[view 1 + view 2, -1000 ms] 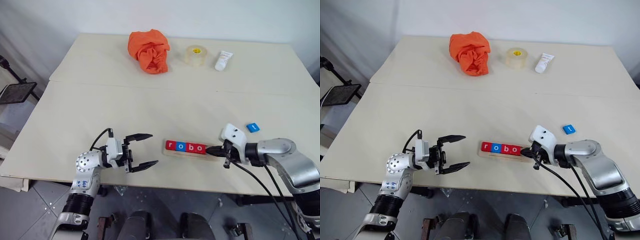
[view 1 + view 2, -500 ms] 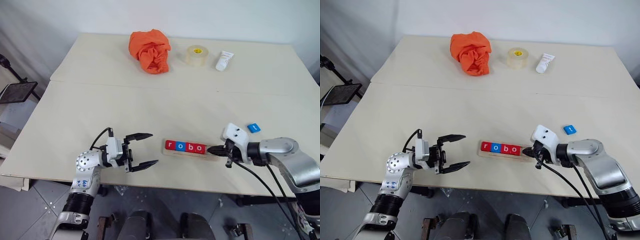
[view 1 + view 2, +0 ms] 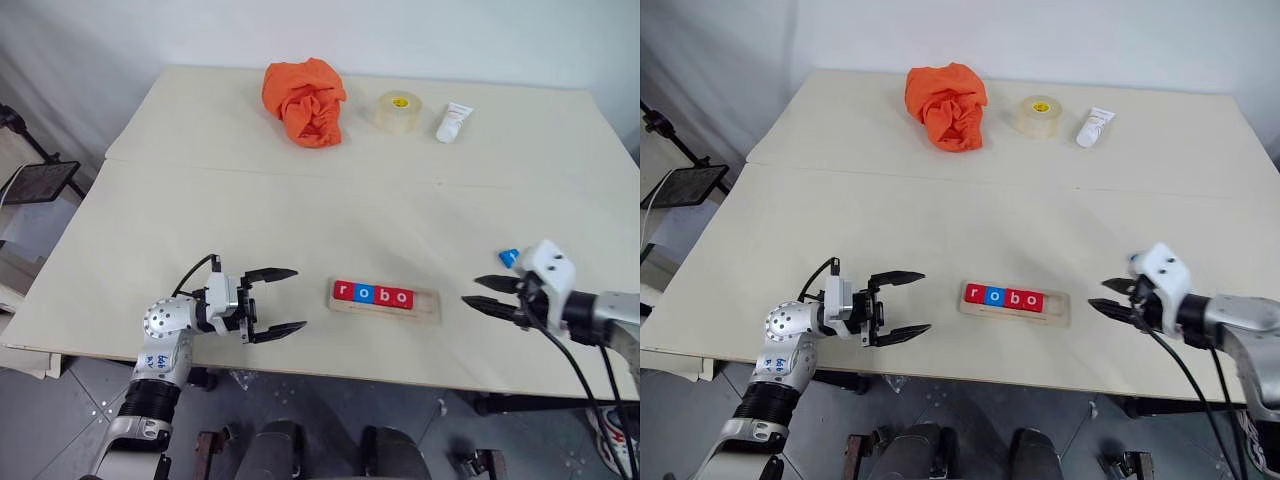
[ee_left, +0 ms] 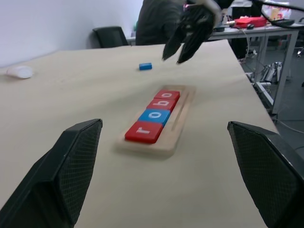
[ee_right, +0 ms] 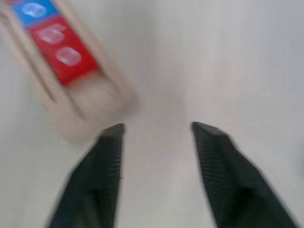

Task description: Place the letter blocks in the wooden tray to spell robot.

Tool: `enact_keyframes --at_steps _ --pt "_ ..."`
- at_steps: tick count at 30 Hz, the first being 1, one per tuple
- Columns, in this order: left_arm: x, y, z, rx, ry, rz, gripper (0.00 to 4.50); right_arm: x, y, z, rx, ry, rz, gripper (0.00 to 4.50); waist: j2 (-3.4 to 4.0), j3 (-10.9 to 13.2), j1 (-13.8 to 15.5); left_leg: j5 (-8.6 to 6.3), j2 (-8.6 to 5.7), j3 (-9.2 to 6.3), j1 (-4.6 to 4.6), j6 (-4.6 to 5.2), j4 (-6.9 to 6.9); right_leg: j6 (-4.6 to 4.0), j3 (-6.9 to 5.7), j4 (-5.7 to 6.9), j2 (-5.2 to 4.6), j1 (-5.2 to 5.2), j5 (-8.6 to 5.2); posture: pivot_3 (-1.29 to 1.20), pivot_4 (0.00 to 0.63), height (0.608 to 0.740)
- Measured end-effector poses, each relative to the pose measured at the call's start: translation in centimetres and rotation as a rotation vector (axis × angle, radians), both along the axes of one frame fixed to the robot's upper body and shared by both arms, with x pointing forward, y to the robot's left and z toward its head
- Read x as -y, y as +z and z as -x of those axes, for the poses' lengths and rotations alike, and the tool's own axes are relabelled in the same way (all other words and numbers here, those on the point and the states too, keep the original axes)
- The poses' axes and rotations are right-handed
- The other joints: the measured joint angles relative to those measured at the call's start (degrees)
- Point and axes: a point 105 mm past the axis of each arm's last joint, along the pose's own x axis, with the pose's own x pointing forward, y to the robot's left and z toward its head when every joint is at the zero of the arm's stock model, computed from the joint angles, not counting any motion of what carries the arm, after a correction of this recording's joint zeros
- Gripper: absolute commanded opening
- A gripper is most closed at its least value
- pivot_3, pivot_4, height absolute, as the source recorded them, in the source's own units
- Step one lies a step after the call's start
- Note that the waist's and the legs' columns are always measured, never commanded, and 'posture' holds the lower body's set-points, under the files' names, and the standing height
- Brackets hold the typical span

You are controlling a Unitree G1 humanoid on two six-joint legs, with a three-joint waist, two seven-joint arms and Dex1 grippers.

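Note:
The wooden tray (image 3: 425,303) lies near the table's front edge. Four letter blocks (image 3: 372,294) sit in its groove, red r, blue o, red b, red o, filling it from the left end and leaving the right end bare. A blue letter block (image 3: 509,257) lies flat on the table to the right, partly behind my right gripper (image 3: 470,289). That gripper is open and empty, hovering a short way right of the tray and pointing at it. My left gripper (image 3: 300,298) is open and empty, left of the tray with its fingers aimed toward it.
At the far side of the table (image 3: 300,210) lie a crumpled orange cloth (image 3: 305,100), a roll of clear tape (image 3: 398,110) and a white tube (image 3: 452,122). A seam runs across the tabletop. The tray lies close to the near edge.
My right gripper, shut with its tips at the tray's right end, has drawn away to the right and opened. The left gripper has stayed in place.

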Motion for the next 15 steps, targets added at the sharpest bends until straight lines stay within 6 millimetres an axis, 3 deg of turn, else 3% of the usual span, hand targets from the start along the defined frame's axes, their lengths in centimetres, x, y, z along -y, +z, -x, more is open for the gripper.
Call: enact_keyframes --at_steps 3,4,11,15 --pt "0.1 -0.1 0.0 -0.005 -0.011 -0.002 4.5 2.0 0.2 1.0 0.026 -0.08 -0.002 4.36 0.0 0.0 -0.25 0.0 0.04 0.01 0.01 -0.01 0.0 0.0 -0.01 0.0 0.02 0.0 0.0 0.0 0.15 0.74" --pt "0.1 -0.2 0.0 -0.006 -0.013 -0.003 4.5 2.7 0.0 1.4 0.024 -0.107 -0.007 4.46 0.0 0.0 -0.31 0.0 0.04 0.01 0.02 -0.01 0.0 0.0 -0.01 0.0 0.02 0.01 0.0 0.0 0.15 0.74" --pt "0.1 0.1 -0.2 0.003 -0.036 -0.011 4.5 5.6 -0.3 3.6 0.033 -0.245 -0.043 4.46 0.01 0.0 -0.37 0.01 0.06 0.04 0.04 -0.01 0.0 0.0 0.03 -0.01 0.02 0.01 0.0 0.0 0.15 0.74" --pt "0.2 0.3 -0.2 0.009 -0.05 -0.015 4.5 6.0 -0.3 4.0 0.048 -0.289 -0.061 4.46 0.01 0.0 -0.47 0.01 0.07 0.04 0.04 -0.01 -0.01 0.0 0.04 -0.02 0.03 0.01 0.0 0.0 0.15 0.74"
